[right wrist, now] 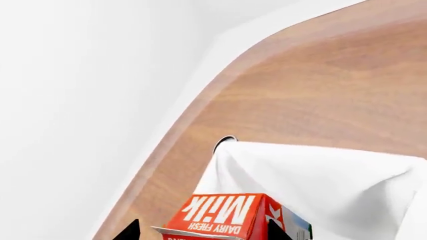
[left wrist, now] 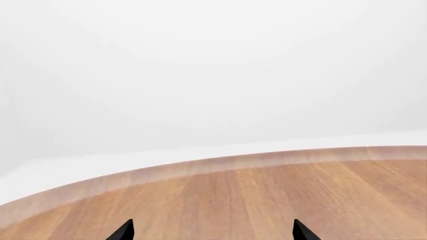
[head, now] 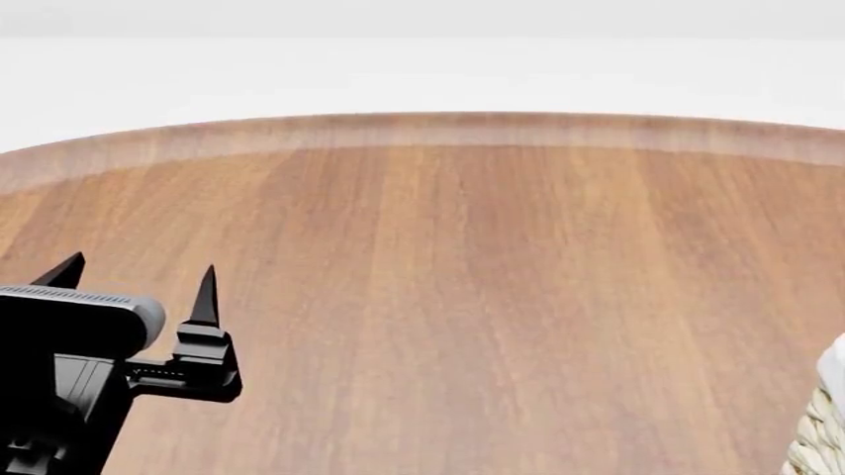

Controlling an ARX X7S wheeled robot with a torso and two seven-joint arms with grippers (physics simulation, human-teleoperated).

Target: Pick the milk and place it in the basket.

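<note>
My right tool [right wrist: 200, 231] clamps the milk carton [right wrist: 223, 216] above the basket's white cloth lining [right wrist: 320, 185] (basket [head: 821, 435] at tabletop [head: 476, 297] edge); my left tool [head: 133, 282] hovers, fingers apart.

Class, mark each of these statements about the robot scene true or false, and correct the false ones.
1. The red-topped gable milk carton sits between the right gripper fingers. True.
2. The left gripper holds an orange juice carton. False: its fingers are apart with nothing between them.
3. The table is round-edged brown wood. True.
4. The white cloth lining lies beyond the milk carton in the right wrist view. True.
5. The cream woven wicker basket fills the middle of the head view. False: only a sliver shows at the lower right edge.
</note>
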